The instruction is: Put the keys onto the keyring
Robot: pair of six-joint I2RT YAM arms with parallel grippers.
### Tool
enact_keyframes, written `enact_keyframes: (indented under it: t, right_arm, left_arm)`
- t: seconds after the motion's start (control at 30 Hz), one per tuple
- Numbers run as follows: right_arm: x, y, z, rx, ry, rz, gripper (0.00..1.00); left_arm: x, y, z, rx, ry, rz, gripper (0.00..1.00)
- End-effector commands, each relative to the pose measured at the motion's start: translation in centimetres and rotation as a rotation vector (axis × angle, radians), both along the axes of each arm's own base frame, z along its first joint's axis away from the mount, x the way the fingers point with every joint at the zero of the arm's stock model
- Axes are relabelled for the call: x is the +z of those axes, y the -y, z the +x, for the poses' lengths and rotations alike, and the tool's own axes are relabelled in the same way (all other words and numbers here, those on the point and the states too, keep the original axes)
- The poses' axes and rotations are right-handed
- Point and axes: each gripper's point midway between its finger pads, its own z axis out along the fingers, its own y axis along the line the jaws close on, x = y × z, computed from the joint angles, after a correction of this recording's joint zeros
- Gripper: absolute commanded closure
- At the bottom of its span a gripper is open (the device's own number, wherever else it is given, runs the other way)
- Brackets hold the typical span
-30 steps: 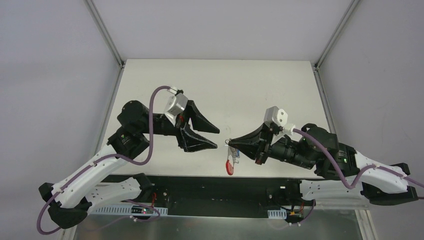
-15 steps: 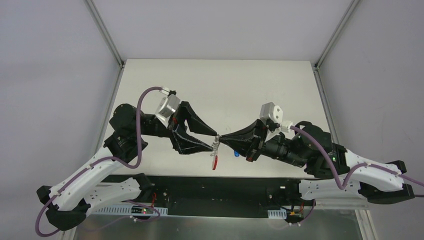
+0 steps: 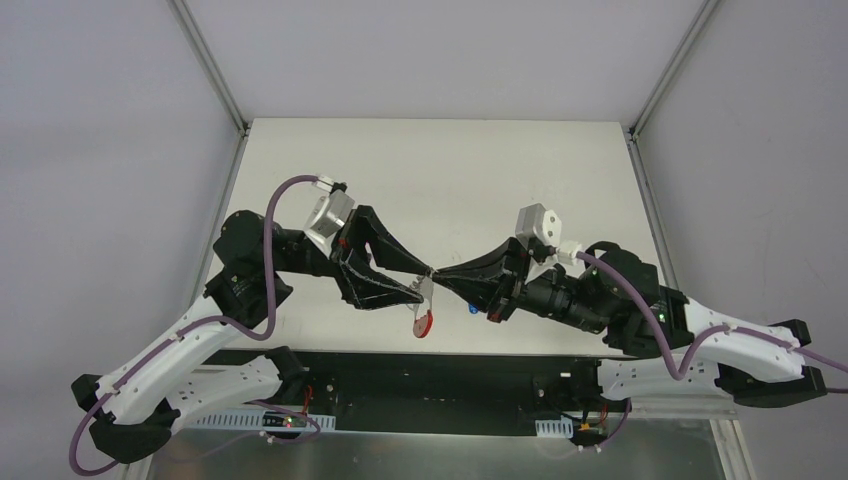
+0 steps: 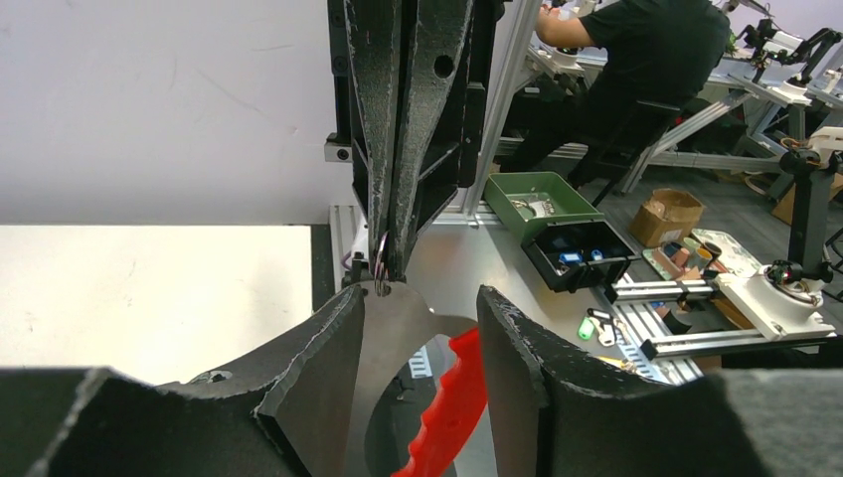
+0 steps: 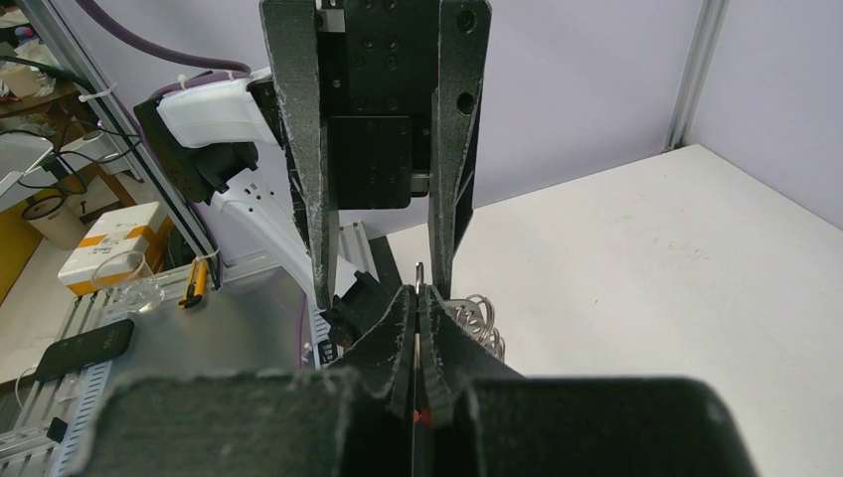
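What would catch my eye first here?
Two black arms meet tip to tip over the table's near edge. The left hand is open and the right hand is shut on a keyring. A red strip dangles below them, and a blue tag shows beside the right hand.

Table [image 3: 500, 170]: plain off-white, no pattern; walls [image 3: 90, 150] pale grey-lilac; frame posts [image 3: 206, 60] silver; left gripper [image 3: 427, 283] and right gripper [image 3: 438, 277]: matte black fingers, edges scuffed with whitish speckle; arms [image 3: 190, 340] black at the upper links, white at the lower; cables [image 3: 267, 245] dull purple; left wrist camera housing [image 3: 325, 215] silver-grey, right housing [image 3: 535, 222] white; keyring [image 3: 424, 321]: curved strip bright red, wire rings silver, hanging flat plate dull grey; keys [image 3: 471, 309]: only the tag shows, bright blue; base rail [image 3: 430, 375] black; off the table, a green box [image 4: 537, 202] and a brown carton [image 4: 668, 214]
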Motion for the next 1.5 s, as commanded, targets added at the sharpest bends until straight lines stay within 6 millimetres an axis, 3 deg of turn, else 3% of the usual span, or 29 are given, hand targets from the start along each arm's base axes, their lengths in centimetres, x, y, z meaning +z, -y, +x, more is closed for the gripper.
enact_keyframes:
  t: [0.0,0.83,1.03,1.4,1.47]
  right_arm:
    - [2.8,0.0,-0.5,0.027,0.019,0.092,1.0]
    - [2.2,-0.4,-0.4,0.021,0.027,0.067,1.0]
    - [2.0,-0.2,-0.5,0.027,0.031,0.06,1.0]
    - [1.1,0.5,-1.3,0.069,0.036,0.01,1.0]
    - [1.0,0.9,-1.4,0.076,0.037,0.009,0.94]
  left_arm:
    - [1.2,-0.6,-1.1,-0.031,0.053,-0.049,0.55]
    - [1.2,-0.5,-1.4,-0.061,0.053,-0.041,0.84]
    - [1.1,-0.1,-1.1,-0.066,0.049,-0.032,1.0]
    - [0.8,0.4,-0.4,-0.043,0.052,-0.027,1.0]
    - [0.6,0.5,-0.2,-0.037,0.053,-0.021,1.0]
